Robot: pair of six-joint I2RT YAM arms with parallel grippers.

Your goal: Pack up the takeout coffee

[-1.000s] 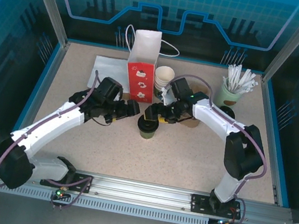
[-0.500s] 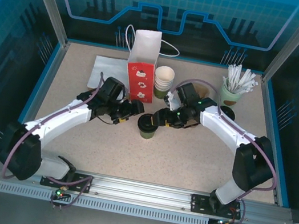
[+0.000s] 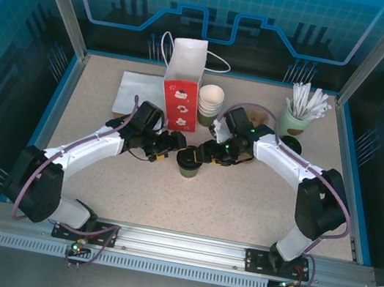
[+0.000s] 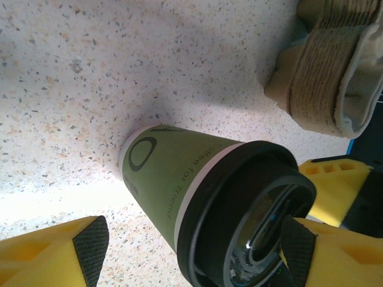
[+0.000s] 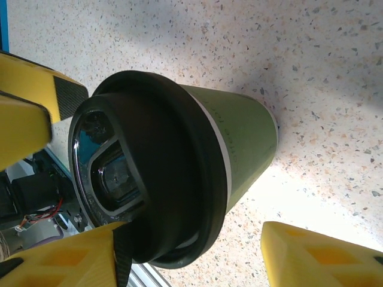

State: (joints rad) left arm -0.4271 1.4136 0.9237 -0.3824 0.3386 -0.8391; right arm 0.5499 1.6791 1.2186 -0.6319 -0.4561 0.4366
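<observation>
**Cup.** The cup (image 3: 189, 162) is green with a black lid. It stands upright on the worktop (image 3: 241, 204), mid-table, on the near-right side of the paper bag (image 3: 182, 82). A stack of cups (image 3: 210, 103) stands just right of the bag.

**Left gripper.** The left gripper (image 3: 175, 143) is at the cup's far-left side. It is open. In the left wrist view the cup sits between its pads (image 4: 90, 242). One pad is just beside the lid and the other is well apart from the cup wall.

**Right gripper.** The right gripper (image 3: 204, 150) is at the cup's far-right side. It is open. In the right wrist view one of its fingers (image 5: 60, 260) is at the lid edge. Whether it touches the lid cannot be told. The other finger is apart from the cup.
</observation>
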